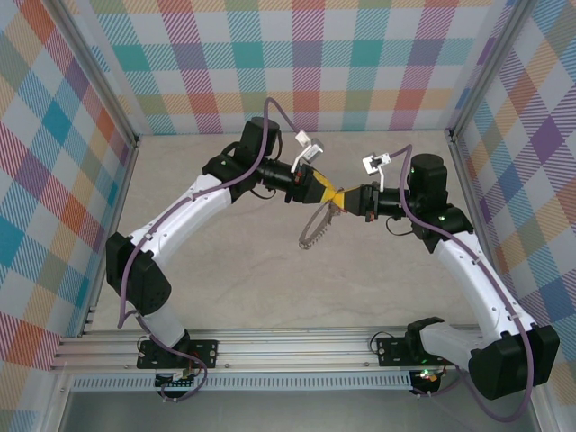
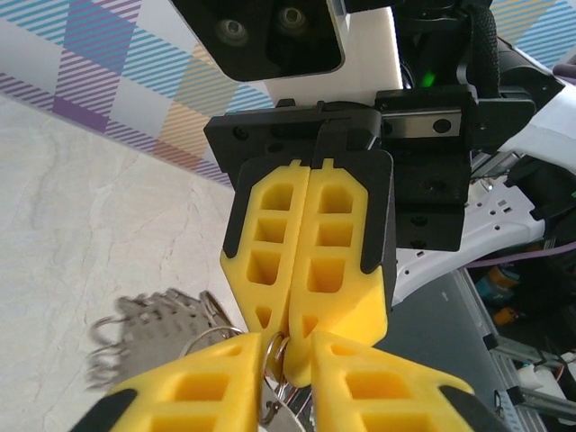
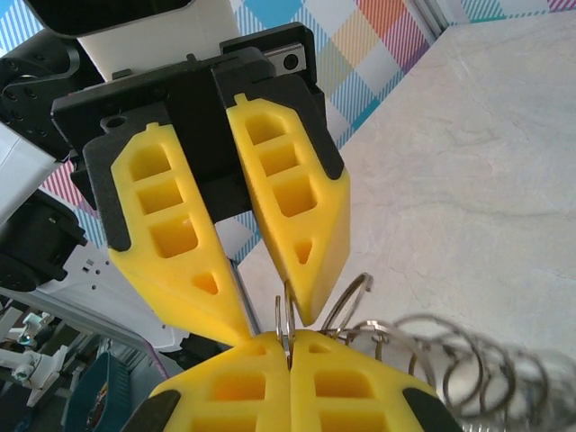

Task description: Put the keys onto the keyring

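Yellow ribbed right gripper pinches looped metal keyring (image 1: pixel 317 227)

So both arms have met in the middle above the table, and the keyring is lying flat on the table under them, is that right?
Not quite. The keyring is not lying flat: in the top external view it hangs below the meeting grippers, pinched by the right gripper alone. The rest holds.

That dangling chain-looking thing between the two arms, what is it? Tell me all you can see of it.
It is the keyring, a grey metal hoop edged with many small silver wire loops. From above it hangs in the air over the table, drooping down and to the left from where the two yellow grippers meet. The right gripper has its jaws closed on a thin ring at its top. The left gripper is still closing there. The loops fan out sideways, shiny and blurred.
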